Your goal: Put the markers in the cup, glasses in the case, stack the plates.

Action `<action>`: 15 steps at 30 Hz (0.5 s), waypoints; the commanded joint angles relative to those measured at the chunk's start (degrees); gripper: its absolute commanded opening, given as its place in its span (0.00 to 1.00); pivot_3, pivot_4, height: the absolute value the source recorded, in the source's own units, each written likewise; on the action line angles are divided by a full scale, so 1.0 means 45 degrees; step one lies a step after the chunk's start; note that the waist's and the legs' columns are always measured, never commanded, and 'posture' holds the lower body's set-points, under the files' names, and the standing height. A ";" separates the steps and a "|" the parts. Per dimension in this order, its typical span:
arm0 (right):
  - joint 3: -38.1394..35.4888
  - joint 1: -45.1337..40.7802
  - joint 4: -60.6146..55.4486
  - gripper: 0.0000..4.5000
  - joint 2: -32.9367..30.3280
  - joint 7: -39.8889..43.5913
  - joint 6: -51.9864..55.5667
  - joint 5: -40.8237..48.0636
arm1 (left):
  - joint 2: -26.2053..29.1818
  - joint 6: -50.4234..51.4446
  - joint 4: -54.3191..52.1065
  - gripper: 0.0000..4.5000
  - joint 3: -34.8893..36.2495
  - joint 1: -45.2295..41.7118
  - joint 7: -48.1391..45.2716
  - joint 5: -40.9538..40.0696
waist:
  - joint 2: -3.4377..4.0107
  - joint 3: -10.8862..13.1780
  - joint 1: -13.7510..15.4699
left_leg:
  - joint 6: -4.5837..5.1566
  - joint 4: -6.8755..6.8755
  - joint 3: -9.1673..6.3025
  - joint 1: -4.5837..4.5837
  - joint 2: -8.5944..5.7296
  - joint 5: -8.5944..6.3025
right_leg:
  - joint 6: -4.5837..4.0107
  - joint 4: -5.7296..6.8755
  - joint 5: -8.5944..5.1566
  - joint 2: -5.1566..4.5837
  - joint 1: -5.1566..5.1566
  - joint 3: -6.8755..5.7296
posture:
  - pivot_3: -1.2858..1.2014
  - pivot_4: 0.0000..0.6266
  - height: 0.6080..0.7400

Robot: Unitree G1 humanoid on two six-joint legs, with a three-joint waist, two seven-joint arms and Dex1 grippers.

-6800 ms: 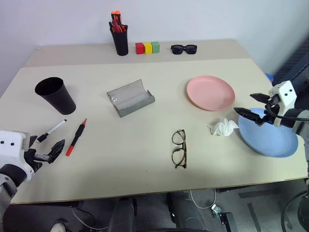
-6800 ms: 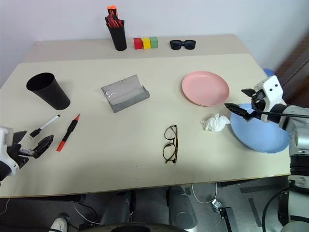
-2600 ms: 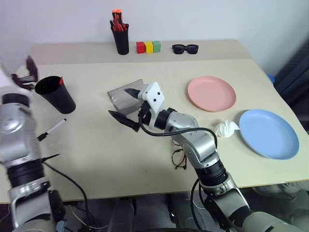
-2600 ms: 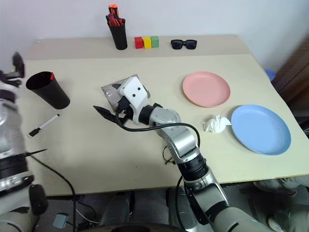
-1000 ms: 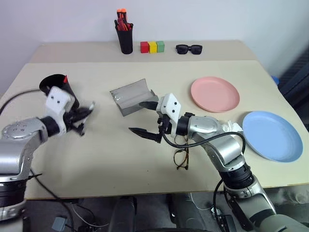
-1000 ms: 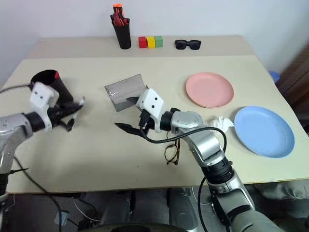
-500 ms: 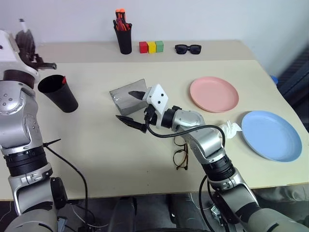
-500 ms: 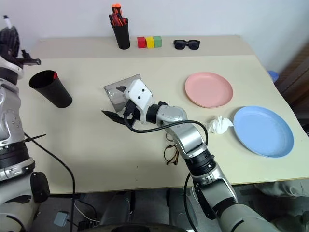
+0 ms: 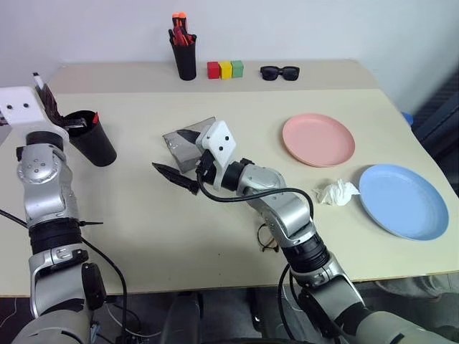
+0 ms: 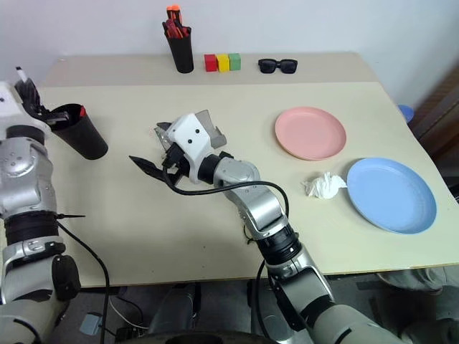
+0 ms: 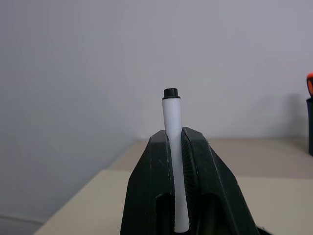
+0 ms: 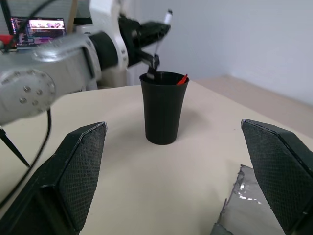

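Note:
My left gripper is shut on the white marker, which stands nearly upright. Its lower end hangs over the left rim of the black cup at the table's left. The red marker leans inside the cup. My right gripper hangs open and empty over the table's middle, just in front of the open grey case. The glasses lie near the front edge, mostly hidden under my right arm. The pink plate and the blue plate lie apart on the right.
A crumpled white tissue lies between the two plates. Along the back edge stand a black pen pot with orange pens, three coloured blocks and black sunglasses.
My left gripper has carried the white marker up from beside the cup to over its left rim and turned it upright. My right gripper has drifted left, still open.

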 commanded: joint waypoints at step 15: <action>0.0048 -0.0133 -0.0293 1.00 0.0163 0.0122 -0.0190 0.0078 | -0.0173 -0.0476 -0.0612 0.92 0.0070 0.0121 0.0210 -0.0382 | 0.0000 0.0000 0.0003 | 0.0000 -0.0001 -0.0003 0.0001 0.0001 0.0000 | 0.0000 0.0001 0.0000 0.0000 0.0000 -0.0002 | 0.52 0.24 1.00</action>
